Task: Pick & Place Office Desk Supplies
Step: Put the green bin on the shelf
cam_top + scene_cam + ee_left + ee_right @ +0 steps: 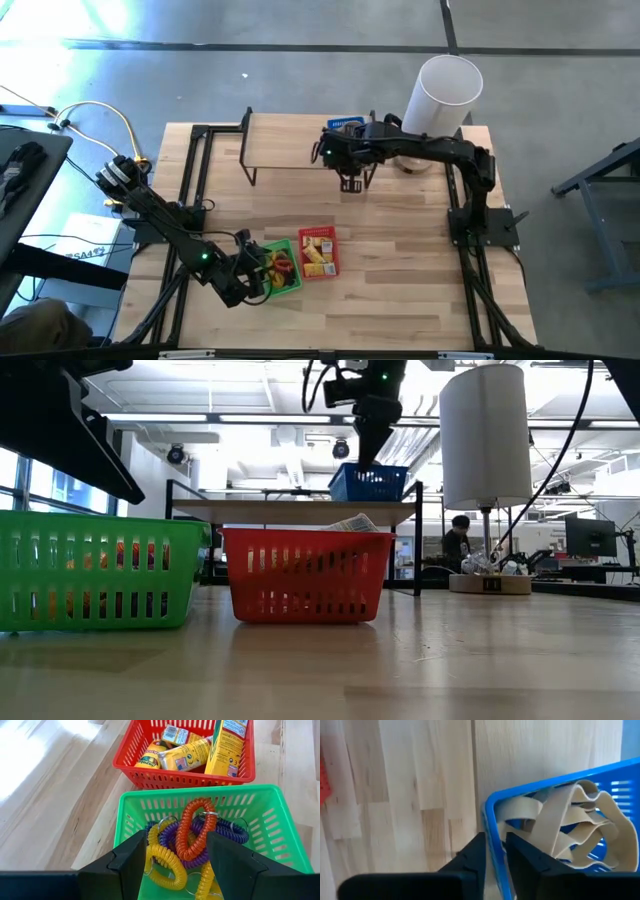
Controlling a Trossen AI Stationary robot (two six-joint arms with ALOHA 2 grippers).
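right wrist view: right pincer (495,851) straddles blue basket (492,815) rim.

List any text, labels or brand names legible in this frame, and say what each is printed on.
None can be read with confidence.
Yellow boxes in the red basket: printed labels, too blurred to read.
White sheet off the table's left edge: dark lettering, too small to make out.
Round base under the white cylinder: a small dark mark, unreadable.
Green basket and blue basket: no lettering visible.
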